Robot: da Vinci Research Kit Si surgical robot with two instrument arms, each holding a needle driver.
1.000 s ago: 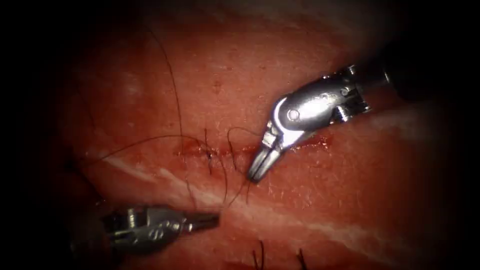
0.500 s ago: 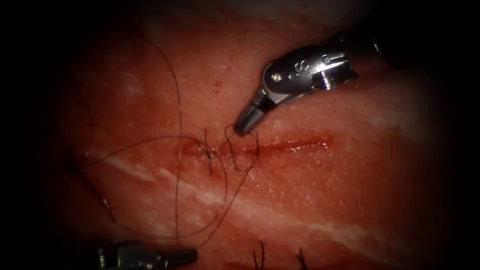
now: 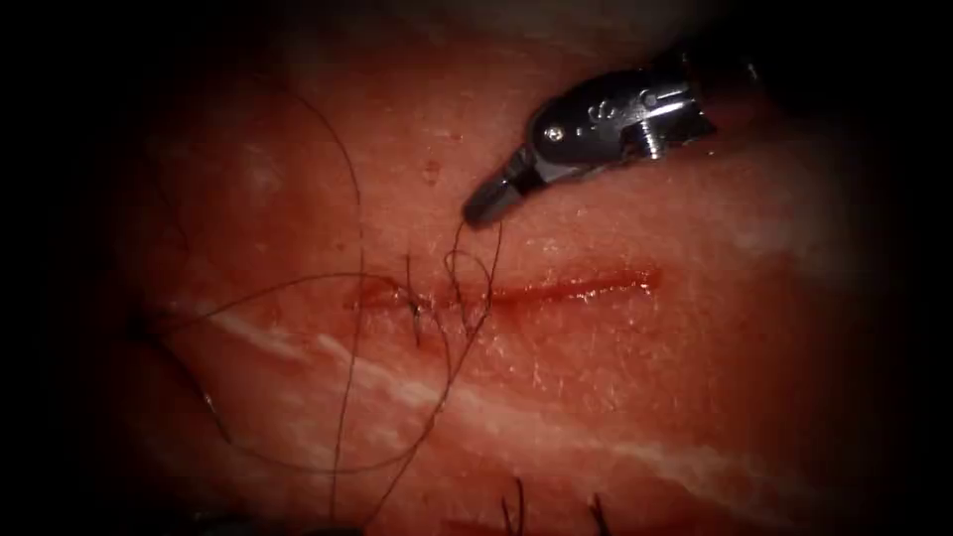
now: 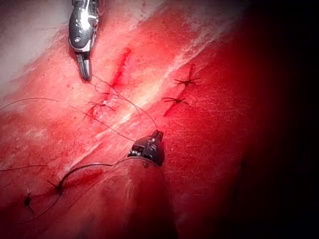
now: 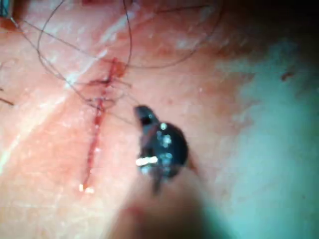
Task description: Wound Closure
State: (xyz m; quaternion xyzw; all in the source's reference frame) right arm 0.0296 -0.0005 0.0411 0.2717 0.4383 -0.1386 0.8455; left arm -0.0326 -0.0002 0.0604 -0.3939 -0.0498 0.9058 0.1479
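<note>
The tissue (image 3: 635, 397) carries a cut (image 3: 576, 289) that runs across, with a dark stitch (image 3: 415, 306) at its left end. My right tool (image 3: 479, 210) hovers just above the cut beside that stitch, jaws shut on the thread (image 3: 484, 268), which loops down from its tip across the cut. The same tool (image 4: 85, 74) shows in the left wrist view, and its tip (image 5: 142, 112) in the right wrist view lies beside the cut (image 5: 94, 144). My left tool (image 4: 156, 134) is shut on a thread strand leading from the stitch. I cannot pick out the needle among the strands.
Long thread loops (image 3: 352, 298) trail over the tissue left of and below the stitch. Two earlier knotted stitches (image 4: 187, 80) (image 4: 174, 101) lie nearby, and their cut ends (image 3: 516, 506) stick up at the lower edge. Red fluid lines the cut.
My right tool rose from below the cut to above it, taking the thread up. My left tool drew back down and left out of the endoscope view, pulling a thread loop along.
</note>
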